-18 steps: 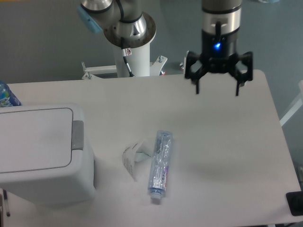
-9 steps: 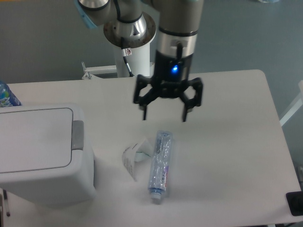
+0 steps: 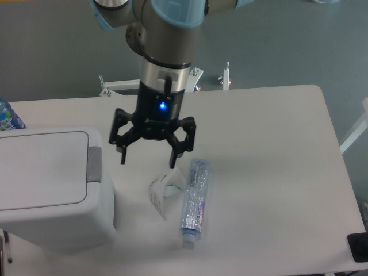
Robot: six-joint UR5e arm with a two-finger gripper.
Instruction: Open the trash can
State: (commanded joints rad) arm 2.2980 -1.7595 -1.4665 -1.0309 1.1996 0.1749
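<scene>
Still closed: trash can (image 3: 49,184) lid down, tab (image 3: 95,164) untouched.
My gripper (image 3: 147,161) hangs wide, empty, at the tab's 3 o'clock.

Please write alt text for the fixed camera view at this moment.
A black two-finger gripper, jaws open and empty, hangs above a white table just right of a large boxy white plastic trash can whose lid is shut. A clear plastic tube and crumpled white paper lie nearby.
</scene>
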